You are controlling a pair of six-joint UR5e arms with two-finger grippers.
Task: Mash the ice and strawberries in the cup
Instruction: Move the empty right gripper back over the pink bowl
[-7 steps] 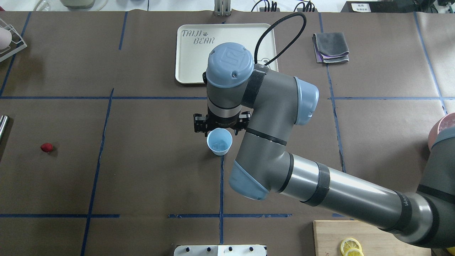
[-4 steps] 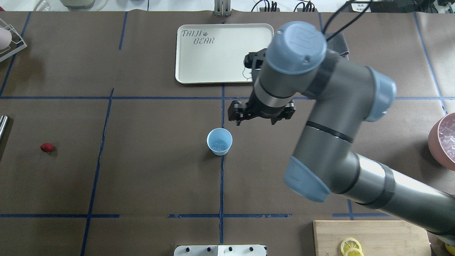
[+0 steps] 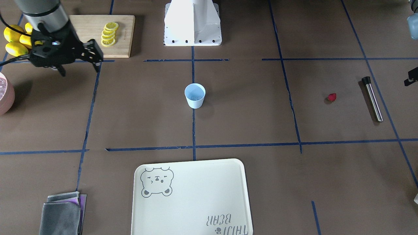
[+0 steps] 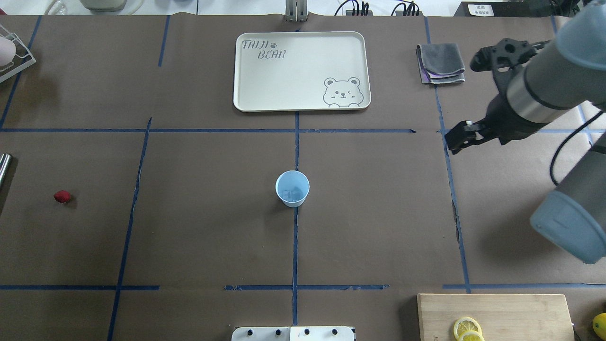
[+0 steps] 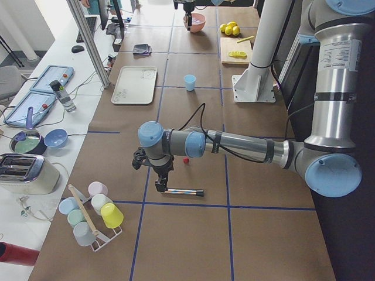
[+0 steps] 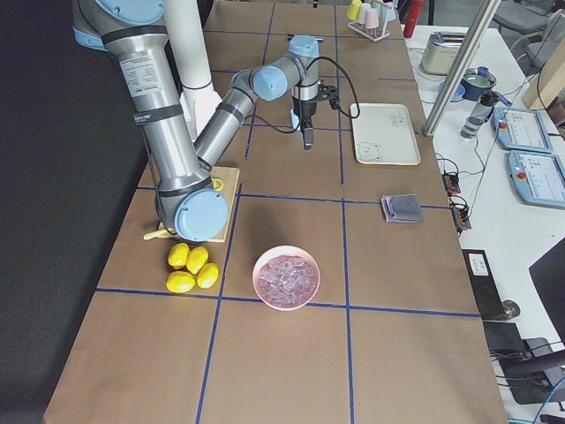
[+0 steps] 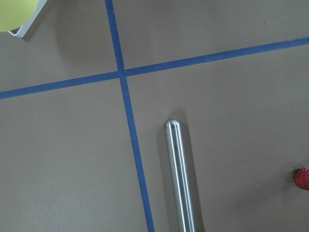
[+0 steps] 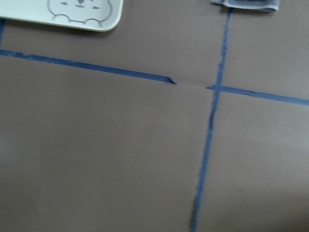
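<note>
The pale blue cup [image 4: 292, 188] stands upright at the table's middle, also in the front view [image 3: 195, 95]. Faint clear ice lumps [image 4: 293, 193] lie in its bottom. The red strawberry [image 4: 62, 196] lies on the mat far to the left, apart from the cup; it also shows at the edge of the left wrist view [image 7: 301, 178]. My right gripper [image 3: 79, 68] is open and empty, high and far right of the cup. My left gripper [image 5: 159, 186] hovers over a steel rod [image 7: 179, 174] near the strawberry; it is open.
A pink bowl [image 6: 286, 276] of ice and lemons [image 6: 190, 269] sit at the right end. A cream tray [image 4: 265, 85] and a grey cloth [image 4: 440, 63] lie at the far side. A cutting board [image 4: 492, 315] holds lemon slices. A cup rack [image 5: 94, 213] stands at the left end.
My right arm has swung away from above the cup, up and far to the right. The cup and the strawberry have not moved.
</note>
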